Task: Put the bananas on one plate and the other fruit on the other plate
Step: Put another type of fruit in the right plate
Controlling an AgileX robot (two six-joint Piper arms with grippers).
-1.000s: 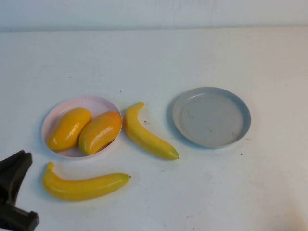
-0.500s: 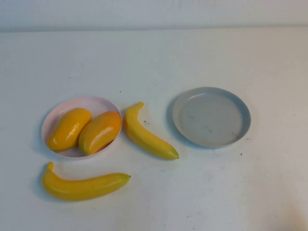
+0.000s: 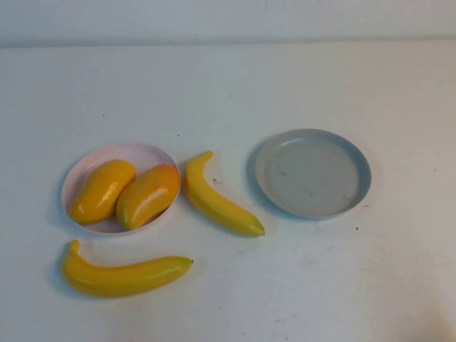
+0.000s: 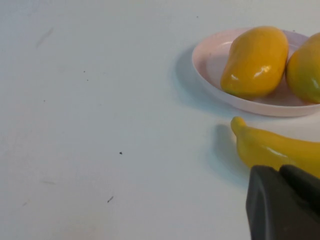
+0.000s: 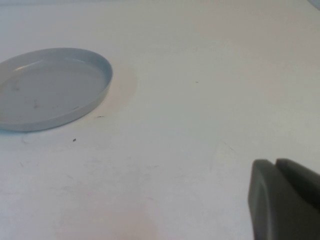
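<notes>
Mangoes plated, bananas loose on the table (image 3: pixel 299 71).
Both mangoes (image 3: pixel 125 192) lay on the pink plate (image 3: pixel 135 150); bananas (image 3: pixel 217 199) (image 3: pixel 121 274) rested beside it, grey-blue plate (image 3: pixel 313 173) at right. Left pincer (image 4: pixel 285 205) hovered near the near banana, right pincer (image 5: pixel 285 200) near the grey-blue plate; both were shut and empty.

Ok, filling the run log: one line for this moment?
mangoes: on pink plate | bananas: on table | grey plate: empty | left gripper: near front banana | right gripper: off grey plate
</notes>
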